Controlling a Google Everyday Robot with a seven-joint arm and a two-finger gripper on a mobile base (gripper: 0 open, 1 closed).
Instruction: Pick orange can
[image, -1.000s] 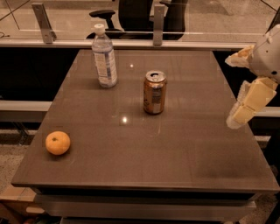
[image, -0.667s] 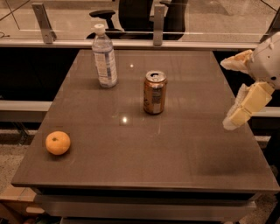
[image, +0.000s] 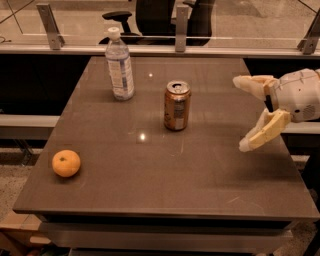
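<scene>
The orange can (image: 177, 105) stands upright near the middle of the dark table (image: 200, 170). It is orange-brown with a silver pull-tab top and a pale label patch. My gripper (image: 241, 114) hangs over the table's right side, to the right of the can and well apart from it. Its two pale fingers (image: 262, 132) are spread wide, pointing left toward the can, and hold nothing.
A clear plastic water bottle (image: 119, 65) with a white cap stands behind and left of the can. A round orange fruit (image: 66, 163) lies near the table's front left corner. A glass rail with metal posts (image: 181, 22) runs behind the table, with an office chair (image: 150, 15) beyond it.
My gripper has moved left, further in over the table toward the can, still open. The can, bottle and fruit have not moved.
</scene>
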